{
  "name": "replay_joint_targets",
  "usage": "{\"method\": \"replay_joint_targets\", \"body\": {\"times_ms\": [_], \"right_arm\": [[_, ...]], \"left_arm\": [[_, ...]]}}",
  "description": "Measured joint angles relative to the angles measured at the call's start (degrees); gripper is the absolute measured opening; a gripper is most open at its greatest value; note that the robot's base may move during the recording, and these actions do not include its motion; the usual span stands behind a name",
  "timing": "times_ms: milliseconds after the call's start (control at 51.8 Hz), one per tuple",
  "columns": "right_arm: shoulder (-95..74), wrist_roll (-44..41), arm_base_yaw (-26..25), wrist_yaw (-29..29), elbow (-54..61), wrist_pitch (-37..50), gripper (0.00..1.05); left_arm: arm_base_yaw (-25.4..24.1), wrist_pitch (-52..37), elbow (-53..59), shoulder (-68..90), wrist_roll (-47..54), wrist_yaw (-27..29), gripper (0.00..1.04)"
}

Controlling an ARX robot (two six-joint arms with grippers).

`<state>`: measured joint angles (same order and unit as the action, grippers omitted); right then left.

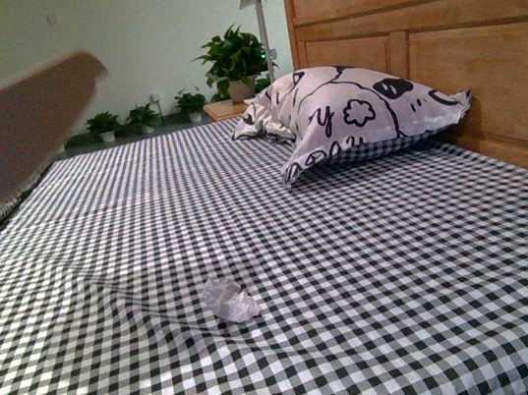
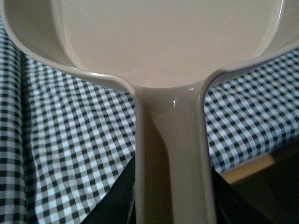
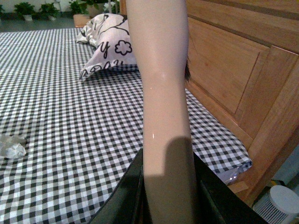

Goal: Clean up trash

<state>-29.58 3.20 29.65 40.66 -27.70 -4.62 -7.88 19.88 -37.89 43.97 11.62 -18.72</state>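
Observation:
The trash [image 1: 228, 299], a small crumpled wad of white paper, lies on the checked bed sheet [image 1: 374, 270] near the front middle; the right wrist view catches the trash [image 3: 11, 146] at its edge. My left gripper [image 2: 173, 205] is shut on the handle of the pink dustpan [image 2: 168, 42], whose pan hangs over the sheet; the dustpan [image 1: 6, 137] shows blurred at the far left of the front view. My right gripper [image 3: 168, 200] is shut on the pale handle of the brush [image 3: 161, 84], with dark bristles just showing behind it.
A white pillow with black patterns [image 1: 350, 110] rests against the wooden headboard [image 1: 437, 23] at the right. Potted plants [image 1: 233, 58] stand beyond the bed's far end. In the right wrist view the bed's edge [image 3: 233, 161] drops beside the headboard, near a white round object [image 3: 282, 203].

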Motion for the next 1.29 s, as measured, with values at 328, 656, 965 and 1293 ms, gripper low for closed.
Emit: {"method": "replay_joint_targets", "body": {"times_ms": [328, 656, 965, 1293], "right_arm": [[0.0, 0.0, 0.0, 0.1, 0.0, 0.0, 0.22], [0.0, 0.0, 0.0, 0.1, 0.0, 0.0, 0.22], [0.0, 0.0, 0.0, 0.1, 0.0, 0.0, 0.22], [0.0, 0.0, 0.0, 0.1, 0.0, 0.0, 0.22]], "left_arm": [[-7.3, 0.7, -7.7, 16.3, 20.8, -10.3, 0.25], [-8.5, -5.9, -9.4, 30.9, 37.7, -7.7, 0.25], [-5.0, -11.8, -10.4, 40.1, 42.0, -5.8, 0.25], [-2.4, -14.2, -12.2, 46.1, 41.0, -5.1, 0.25]]}}
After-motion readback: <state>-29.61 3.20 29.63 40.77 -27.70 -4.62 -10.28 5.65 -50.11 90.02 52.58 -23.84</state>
